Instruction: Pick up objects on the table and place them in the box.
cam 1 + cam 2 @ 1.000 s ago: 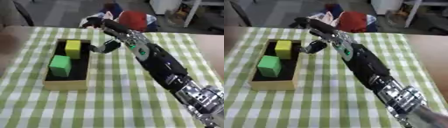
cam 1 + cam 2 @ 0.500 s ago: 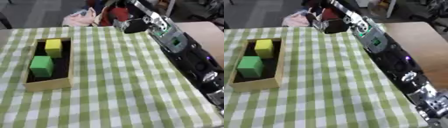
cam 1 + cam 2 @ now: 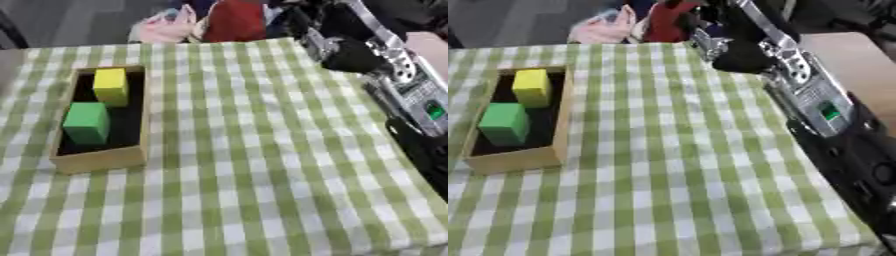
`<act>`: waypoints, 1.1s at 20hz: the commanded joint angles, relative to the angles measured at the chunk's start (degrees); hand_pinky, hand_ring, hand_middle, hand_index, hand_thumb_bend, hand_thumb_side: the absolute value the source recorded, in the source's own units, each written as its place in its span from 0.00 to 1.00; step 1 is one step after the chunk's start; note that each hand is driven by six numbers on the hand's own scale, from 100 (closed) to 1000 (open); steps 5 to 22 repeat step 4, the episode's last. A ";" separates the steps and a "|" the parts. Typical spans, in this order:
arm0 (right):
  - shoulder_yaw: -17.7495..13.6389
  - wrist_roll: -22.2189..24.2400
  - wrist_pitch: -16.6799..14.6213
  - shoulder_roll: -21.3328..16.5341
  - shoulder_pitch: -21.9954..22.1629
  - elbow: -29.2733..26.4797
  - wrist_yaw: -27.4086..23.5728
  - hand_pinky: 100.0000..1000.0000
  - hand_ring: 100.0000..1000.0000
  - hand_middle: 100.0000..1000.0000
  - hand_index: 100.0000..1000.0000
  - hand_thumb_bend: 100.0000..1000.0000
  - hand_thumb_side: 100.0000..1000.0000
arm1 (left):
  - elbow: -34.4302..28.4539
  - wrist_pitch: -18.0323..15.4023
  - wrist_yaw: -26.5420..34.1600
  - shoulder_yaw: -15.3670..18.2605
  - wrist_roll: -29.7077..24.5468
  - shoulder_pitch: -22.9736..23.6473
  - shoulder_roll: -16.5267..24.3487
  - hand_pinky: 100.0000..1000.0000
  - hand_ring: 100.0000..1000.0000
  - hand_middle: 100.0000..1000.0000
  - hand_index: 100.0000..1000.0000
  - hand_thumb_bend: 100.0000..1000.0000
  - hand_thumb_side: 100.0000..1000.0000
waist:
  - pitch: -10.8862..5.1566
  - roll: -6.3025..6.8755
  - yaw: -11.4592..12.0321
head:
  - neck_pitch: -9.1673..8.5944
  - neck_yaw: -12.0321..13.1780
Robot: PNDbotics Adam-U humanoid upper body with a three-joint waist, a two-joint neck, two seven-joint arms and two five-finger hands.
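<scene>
While the right arm reaches across the upper right of both views, its hand (image 3: pixel 732 55) shows only as a dark blurred mass near the far edge of the checked surface (image 3: pixel 262 175), and I cannot tell whether it holds anything. The left hand is out of sight. Over in the wooden box (image 3: pixel 98 160), at the left, a yellow block (image 3: pixel 110 86) sits at the far end and a green block (image 3: pixel 86 122) just nearer. No loose object shows on the cloth. By my reading the placing is done or nearly so; next, the arm needs to find any remaining piece or pull clear.
</scene>
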 commanded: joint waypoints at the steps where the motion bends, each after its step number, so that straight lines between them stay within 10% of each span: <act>1: -2.41 -0.80 0.93 -0.80 2.26 -3.50 -0.36 0.65 0.97 0.63 0.79 0.00 0.39 | -0.58 -0.26 -1.25 1.09 0.60 -0.12 0.33 0.74 0.62 0.61 0.70 0.00 0.82 | -0.26 0.20 -0.28 | 0.45 1.99; 22: -3.86 -1.36 0.96 -0.02 6.42 -5.74 0.75 0.65 0.98 0.61 0.78 0.00 0.42 | -0.55 -0.51 -2.32 1.59 0.95 0.20 -0.07 0.74 0.62 0.61 0.69 0.00 0.83 | 0.61 0.36 -0.69 | 0.05 4.20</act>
